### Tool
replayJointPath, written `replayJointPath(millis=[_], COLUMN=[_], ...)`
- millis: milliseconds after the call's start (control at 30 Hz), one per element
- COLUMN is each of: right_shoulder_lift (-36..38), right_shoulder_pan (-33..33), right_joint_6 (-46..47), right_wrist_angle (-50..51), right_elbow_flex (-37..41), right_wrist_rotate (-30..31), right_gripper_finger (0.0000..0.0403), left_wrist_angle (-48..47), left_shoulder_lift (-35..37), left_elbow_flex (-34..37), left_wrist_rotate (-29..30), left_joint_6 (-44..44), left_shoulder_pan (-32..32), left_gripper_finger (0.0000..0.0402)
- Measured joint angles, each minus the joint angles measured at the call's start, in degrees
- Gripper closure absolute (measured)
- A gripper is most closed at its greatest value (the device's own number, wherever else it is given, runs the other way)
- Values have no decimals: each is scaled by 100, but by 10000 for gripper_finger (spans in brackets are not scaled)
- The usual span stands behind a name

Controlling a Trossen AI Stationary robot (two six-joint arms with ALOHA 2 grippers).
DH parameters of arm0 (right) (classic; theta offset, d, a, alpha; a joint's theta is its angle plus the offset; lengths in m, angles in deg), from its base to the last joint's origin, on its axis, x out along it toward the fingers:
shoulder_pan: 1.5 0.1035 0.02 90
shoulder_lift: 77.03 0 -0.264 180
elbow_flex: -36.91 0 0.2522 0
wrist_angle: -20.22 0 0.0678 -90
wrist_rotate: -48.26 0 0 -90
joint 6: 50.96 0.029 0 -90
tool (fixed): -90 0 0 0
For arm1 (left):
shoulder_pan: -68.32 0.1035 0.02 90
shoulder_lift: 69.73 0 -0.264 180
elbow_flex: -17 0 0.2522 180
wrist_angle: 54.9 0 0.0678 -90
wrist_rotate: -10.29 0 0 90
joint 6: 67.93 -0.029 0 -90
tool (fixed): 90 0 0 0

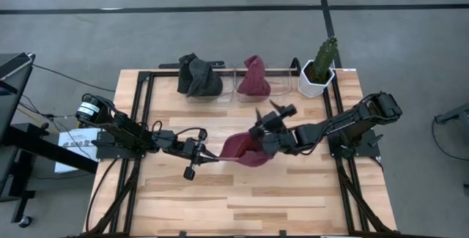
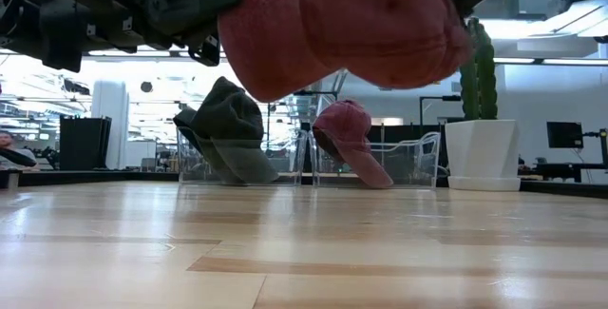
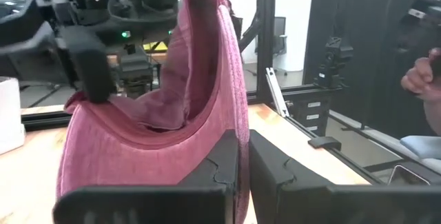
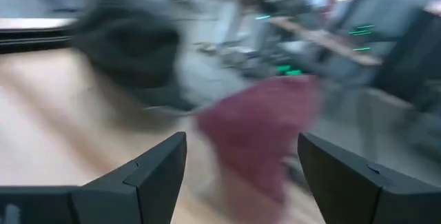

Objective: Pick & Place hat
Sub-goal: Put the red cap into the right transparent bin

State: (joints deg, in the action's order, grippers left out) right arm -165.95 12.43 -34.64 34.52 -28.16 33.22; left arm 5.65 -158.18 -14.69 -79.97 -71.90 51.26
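Maroon hat (image 1: 245,150) hangs above table (image 1: 242,201) centre, clear of the wood. Left gripper (image 1: 209,156), arm stretched low across from left edge, pinches hat's brim, fingers (image 3: 220,169) clamped. Right gripper (image 1: 267,121) sits just beside hat's far side, arm reaching in from right, fingers (image 4: 155,165) spread wide, holding nothing.

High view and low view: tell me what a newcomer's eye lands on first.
A dark red hat hangs above the table's middle, pinched at its edge by the shut left gripper, with the open right gripper just beside it. Behind, at the far edge, a dark hat and a second red hat sit in clear bins, next to a cactus in a white pot.
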Motion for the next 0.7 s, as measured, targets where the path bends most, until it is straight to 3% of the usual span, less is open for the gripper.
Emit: replayJointPath(millis=[133,267,533,700], right_shoulder_lift=[110,318,388,393], right_shoulder_pan=[104,226,673,1079], right_joint_6=[745,1106,1037,1024], right_wrist_angle=[930,1749,2291,2292], right_elbow_flex=[2,2,2,2], right_wrist_rotate=[784,696,-534,-1834], right_gripper_finger=[132,132,132,132], left_wrist_angle=[-50,-109,-150,-215], left_shoulder_lift=[0,0,0,0], left_elbow_flex=[0,0,0,0], left_wrist_rotate=[-75,-78,-73,-53], left_joint_6=[-2,0,5,186], left_shoulder_pan=[-9,-9,-9,-27], left_gripper_finger=[387,387,387,387])
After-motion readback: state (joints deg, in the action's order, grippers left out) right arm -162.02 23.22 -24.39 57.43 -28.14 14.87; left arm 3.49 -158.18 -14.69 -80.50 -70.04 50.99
